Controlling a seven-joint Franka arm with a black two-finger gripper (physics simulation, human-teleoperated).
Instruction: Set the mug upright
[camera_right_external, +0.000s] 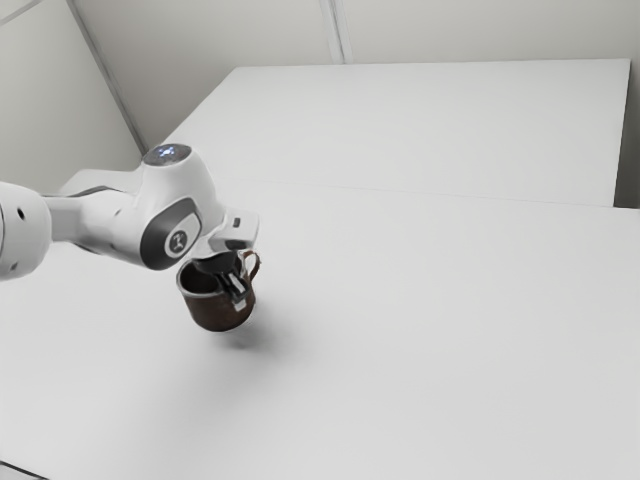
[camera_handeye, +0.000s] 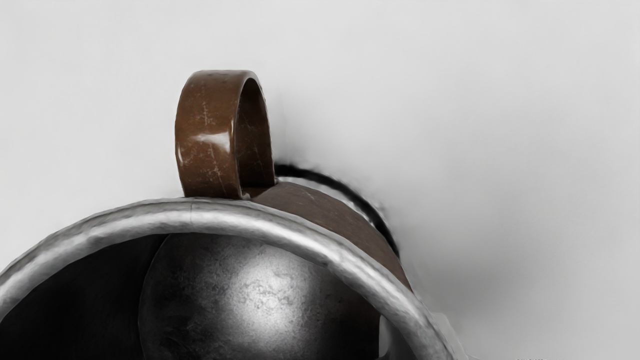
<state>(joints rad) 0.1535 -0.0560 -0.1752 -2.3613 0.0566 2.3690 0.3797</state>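
Observation:
In the exterior view, my gripper (camera_right_external: 236, 284) is at the rim of the brown mug (camera_right_external: 216, 312), shut on its wall with one finger inside and one outside. The mug's opening faces up, leaning a little toward the exterior view's left, and its handle points to the back right. A soft shadow lies beside its base; whether the base touches the table cannot be told. In the wrist view, the mug (camera_handeye: 215, 135) shows its handle, metallic rim and dark inside. Parts of the gripper (camera_handeye: 417, 334) appear on both sides of the rim.
The white table (camera_right_external: 430, 330) extends around the mug. A second white surface (camera_right_external: 420, 125) adjoins it at the back, with pale walls (camera_right_external: 480, 30) behind. A dark line crosses the near left corner of the exterior view.

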